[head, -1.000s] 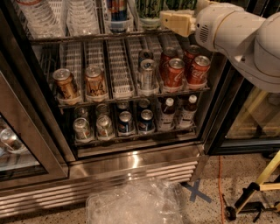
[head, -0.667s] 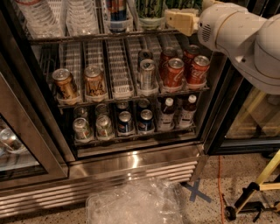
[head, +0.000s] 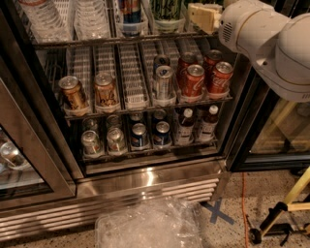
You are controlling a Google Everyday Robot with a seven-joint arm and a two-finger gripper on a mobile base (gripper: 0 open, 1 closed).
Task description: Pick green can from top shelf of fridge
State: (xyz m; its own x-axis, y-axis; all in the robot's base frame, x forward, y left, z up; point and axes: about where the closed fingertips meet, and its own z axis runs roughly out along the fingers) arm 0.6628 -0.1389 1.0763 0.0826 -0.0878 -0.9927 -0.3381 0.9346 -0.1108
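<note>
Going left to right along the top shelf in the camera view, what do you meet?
clear bottles → blue can → green can → hand, at the upper right, just right of the green can

A: Red cola cans (head: 195, 80)?
B: Four. Silver cans (head: 163, 81) two, gold-brown cans (head: 72, 92) two.
A: Lower rack (head: 145, 153)?
B: Four cans (head: 139, 135) in the front row. More sit behind, can't count those. Two dark bottles (head: 184, 125).
A: Top shelf (head: 121, 40)?
B: One green can (head: 167, 8) in view, one blue can (head: 130, 9). One gripper (head: 196, 14), top right, just beside the green can.
A: Floor?
B: One clear plastic tub (head: 145, 226), one blue tape X (head: 218, 213).
</note>
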